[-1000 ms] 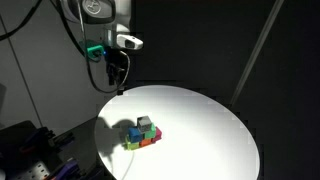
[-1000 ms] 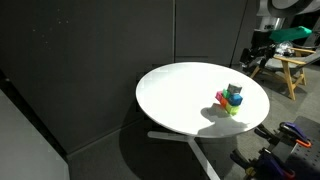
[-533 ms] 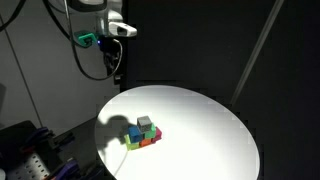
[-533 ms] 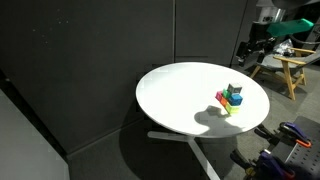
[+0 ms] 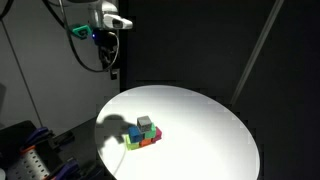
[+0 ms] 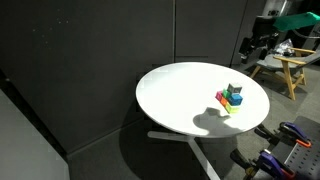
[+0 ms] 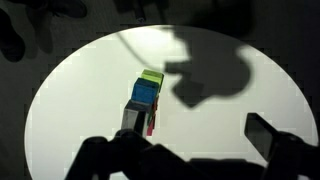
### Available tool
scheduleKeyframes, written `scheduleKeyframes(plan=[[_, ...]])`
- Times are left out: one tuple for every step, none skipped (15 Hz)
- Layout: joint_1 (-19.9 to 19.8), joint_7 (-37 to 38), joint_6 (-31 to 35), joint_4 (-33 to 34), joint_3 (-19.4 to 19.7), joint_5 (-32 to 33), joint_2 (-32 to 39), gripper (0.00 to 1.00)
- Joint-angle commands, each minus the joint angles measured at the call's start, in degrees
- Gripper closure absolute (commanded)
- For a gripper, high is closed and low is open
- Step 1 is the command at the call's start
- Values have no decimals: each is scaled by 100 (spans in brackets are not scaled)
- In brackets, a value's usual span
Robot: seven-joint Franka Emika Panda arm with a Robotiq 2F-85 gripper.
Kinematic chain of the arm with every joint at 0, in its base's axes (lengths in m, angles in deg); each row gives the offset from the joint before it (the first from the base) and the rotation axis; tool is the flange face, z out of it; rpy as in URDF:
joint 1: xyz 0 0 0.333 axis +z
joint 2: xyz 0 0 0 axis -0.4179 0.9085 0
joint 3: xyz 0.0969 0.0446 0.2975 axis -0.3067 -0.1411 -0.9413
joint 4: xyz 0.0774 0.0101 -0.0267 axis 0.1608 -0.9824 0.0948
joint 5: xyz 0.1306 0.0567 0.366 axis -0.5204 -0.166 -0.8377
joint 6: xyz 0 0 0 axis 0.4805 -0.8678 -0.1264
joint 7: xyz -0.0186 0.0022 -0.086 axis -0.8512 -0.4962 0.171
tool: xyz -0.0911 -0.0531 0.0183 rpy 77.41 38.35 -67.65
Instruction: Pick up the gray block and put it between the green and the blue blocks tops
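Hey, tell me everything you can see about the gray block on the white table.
The gray block is a small, plain cube with a matte look; its material is unclear. It sits on top of a tight cluster of coloured blocks on the round white table. In the wrist view it appears next to a blue block and a red one. It rests on other blocks, not directly on the table. Nothing grips it, and it looks upright and square with its neighbours.
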Motion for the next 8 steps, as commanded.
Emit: scheduleKeyframes(plan=[[35, -298, -246, -46, 92, 66, -146, 0], [30, -97, -117, 4, 40, 13, -32, 0], [31, -113, -131, 2, 44, 13, -30, 0], [31, -113, -130, 2, 44, 13, -24, 0], [31, -113, -129, 2, 44, 13, -18, 0], [32, -113, -129, 2, 44, 13, -13, 0], [32, -113, -129, 2, 44, 13, -13, 0], [31, -113, -129, 2, 44, 13, -12, 0]])
